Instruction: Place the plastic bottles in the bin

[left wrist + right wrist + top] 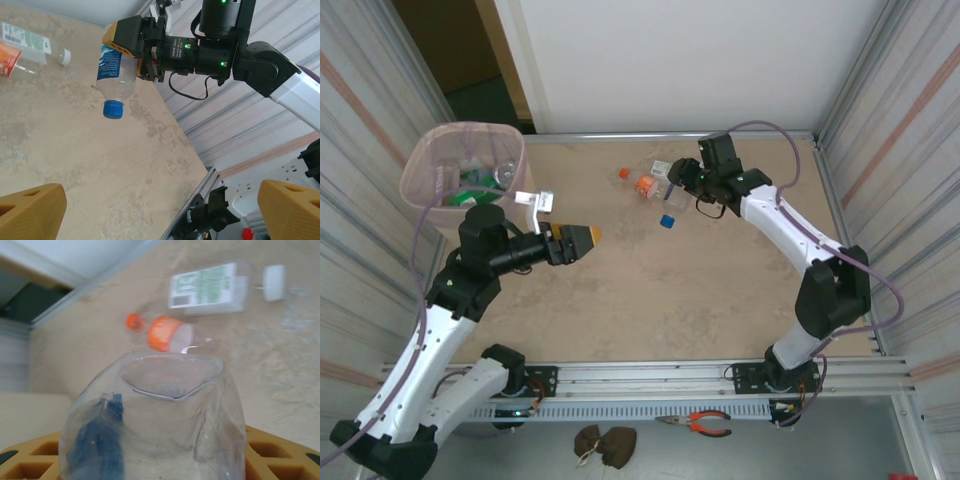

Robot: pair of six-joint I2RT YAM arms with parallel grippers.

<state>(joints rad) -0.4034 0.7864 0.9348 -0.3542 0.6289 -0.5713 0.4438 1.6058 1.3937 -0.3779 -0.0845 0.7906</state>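
My right gripper (674,190) is shut on a clear plastic bottle (113,70) with a blue label and blue cap (667,221). It hangs cap-down above the table, and its dented base (160,410) looms close in the right wrist view. Two more bottles lie on the table beyond it: one with a white-green label (207,286) and white cap, one with an orange label (167,333) and orange cap. The pale-pink bin (420,165) stands at the far left with bottles inside. Beside the bin my left gripper (588,239) is open and holds nothing, its fingertips (31,210) wide apart.
Striped fabric walls close in the left and right sides of the table (650,290). A metal rail (650,378) runs along the near edge. Pliers with red handles (698,423) lie below the rail.
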